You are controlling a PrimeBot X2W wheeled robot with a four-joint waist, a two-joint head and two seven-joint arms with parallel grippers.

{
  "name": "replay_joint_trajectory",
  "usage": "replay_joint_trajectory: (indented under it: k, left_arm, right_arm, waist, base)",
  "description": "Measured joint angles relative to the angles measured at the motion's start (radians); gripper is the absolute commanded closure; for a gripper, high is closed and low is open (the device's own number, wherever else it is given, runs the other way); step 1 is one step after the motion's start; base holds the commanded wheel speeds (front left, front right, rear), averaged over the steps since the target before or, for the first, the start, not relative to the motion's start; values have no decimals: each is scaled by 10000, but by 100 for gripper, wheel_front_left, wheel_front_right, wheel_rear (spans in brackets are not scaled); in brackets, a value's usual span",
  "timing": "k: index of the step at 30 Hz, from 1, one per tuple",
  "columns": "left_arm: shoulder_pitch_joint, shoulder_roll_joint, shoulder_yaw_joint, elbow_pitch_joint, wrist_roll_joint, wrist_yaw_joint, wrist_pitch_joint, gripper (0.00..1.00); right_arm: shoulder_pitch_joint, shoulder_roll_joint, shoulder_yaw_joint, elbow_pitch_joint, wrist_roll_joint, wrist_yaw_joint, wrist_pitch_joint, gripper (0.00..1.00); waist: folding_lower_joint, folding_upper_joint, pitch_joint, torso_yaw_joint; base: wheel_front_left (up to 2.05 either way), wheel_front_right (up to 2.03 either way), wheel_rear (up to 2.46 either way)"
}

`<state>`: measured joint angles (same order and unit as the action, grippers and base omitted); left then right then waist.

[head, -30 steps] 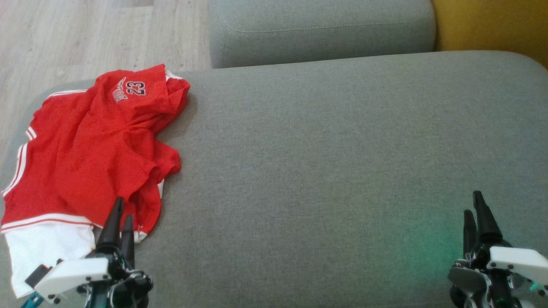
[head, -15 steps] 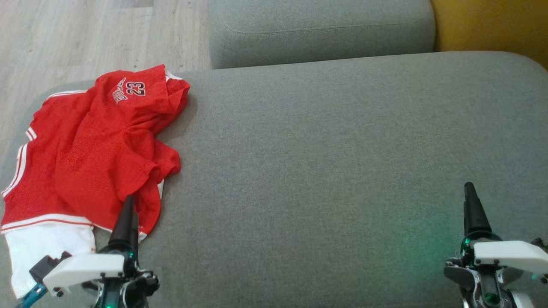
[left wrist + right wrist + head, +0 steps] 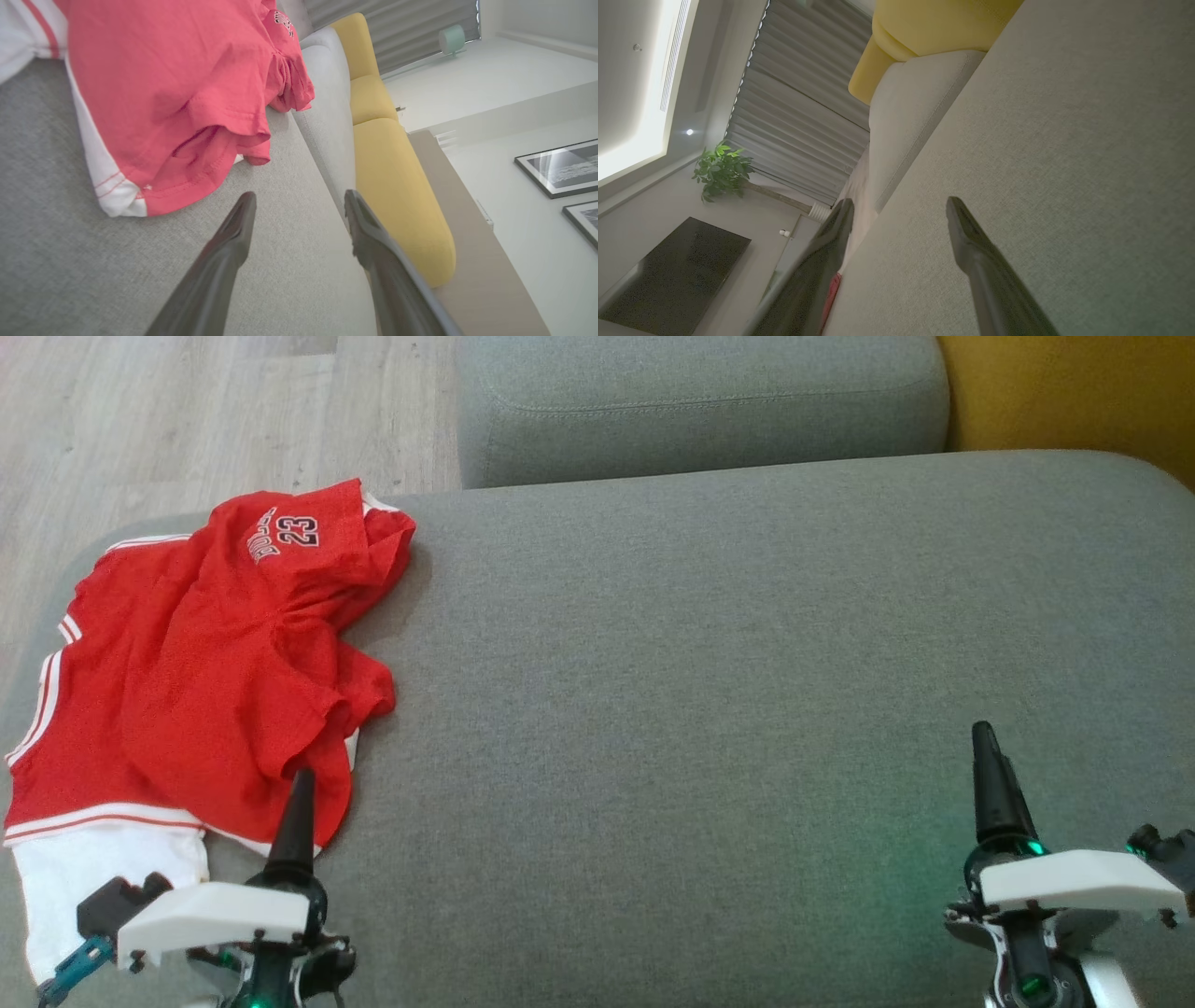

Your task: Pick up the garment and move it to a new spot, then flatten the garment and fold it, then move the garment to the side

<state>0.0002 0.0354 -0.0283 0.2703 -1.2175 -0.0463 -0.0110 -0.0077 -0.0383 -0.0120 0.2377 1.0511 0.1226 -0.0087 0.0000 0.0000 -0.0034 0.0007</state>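
Left wrist view shows the left end effector (image 3: 299,205) spread beside the crumpled red garment (image 3: 177,88); right end effector (image 3: 899,207) spread over bare sofa (image 3: 1064,140).

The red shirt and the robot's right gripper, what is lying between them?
Nothing lies there. In the head view, bare grey sofa cushion stretches from the red shirt to the open right gripper.

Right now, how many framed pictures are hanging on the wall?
2, both at the right edge of the left wrist view: one framed picture higher up, a second framed picture just below it, cut by the edge. Others may be out of frame.
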Motion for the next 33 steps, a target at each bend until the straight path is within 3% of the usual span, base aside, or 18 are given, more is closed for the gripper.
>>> replay_joint_trajectory:
  k: [33]
  left_arm:
    - [203,326,-727,-359,4964,510,-894,0]
  right_arm:
    - [30,-4,623,-184,-4642,0,-901,0]
  waist:
    - [0,0,-89,-27]
  base:
    - [0,0,0]
